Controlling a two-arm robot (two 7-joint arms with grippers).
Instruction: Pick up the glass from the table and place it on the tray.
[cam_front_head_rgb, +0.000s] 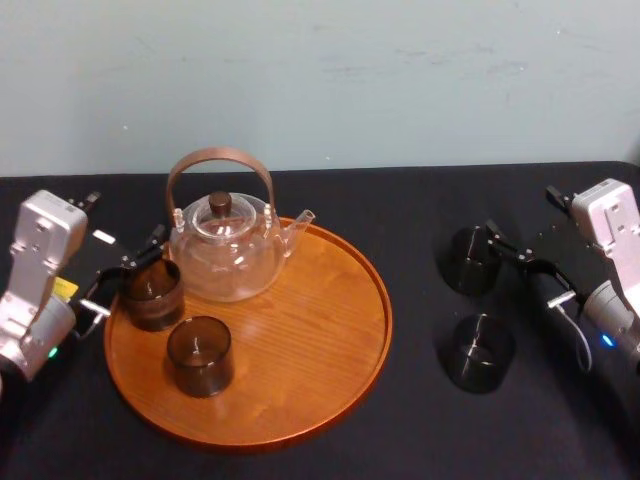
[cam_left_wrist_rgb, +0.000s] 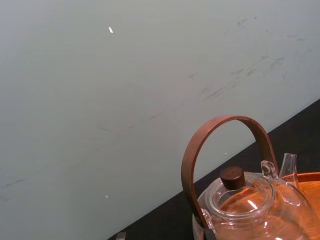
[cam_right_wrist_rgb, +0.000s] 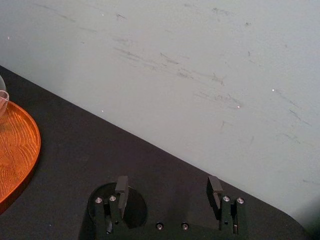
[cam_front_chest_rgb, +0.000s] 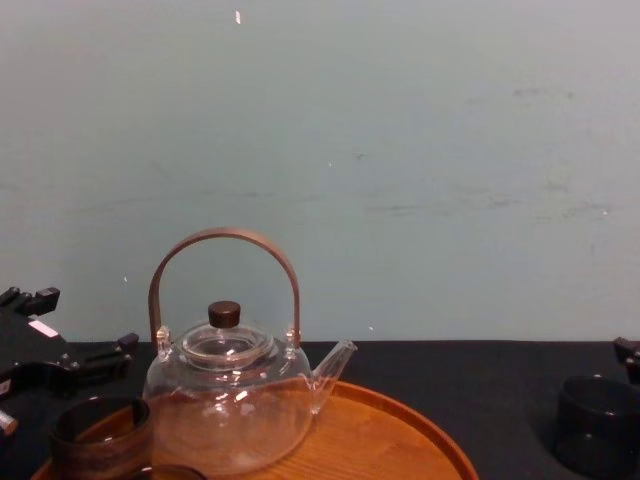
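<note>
Nearest, at 7 o'clock on the round wooden tray (cam_front_head_rgb: 320, 330), stands a front tray glass (cam_front_head_rgb: 200, 355). Level with it, out past the tray's 3 o'clock on the black table (cam_front_head_rgb: 400, 220), is the near table glass (cam_front_head_rgb: 480, 352). Farther back, the left gripper (cam_front_head_rgb: 125, 276) sits with fingers spread at a rim glass (cam_front_head_rgb: 152, 293) at the tray's 9 o'clock. Its white sticker (cam_front_head_rgb: 104, 237) is too small to read. The right gripper (cam_front_head_rgb: 520, 263), jaws wide apart, is just beside the far table glass (cam_front_head_rgb: 470, 260). The teapot (cam_front_head_rgb: 228, 250) sits at 11.
</note>
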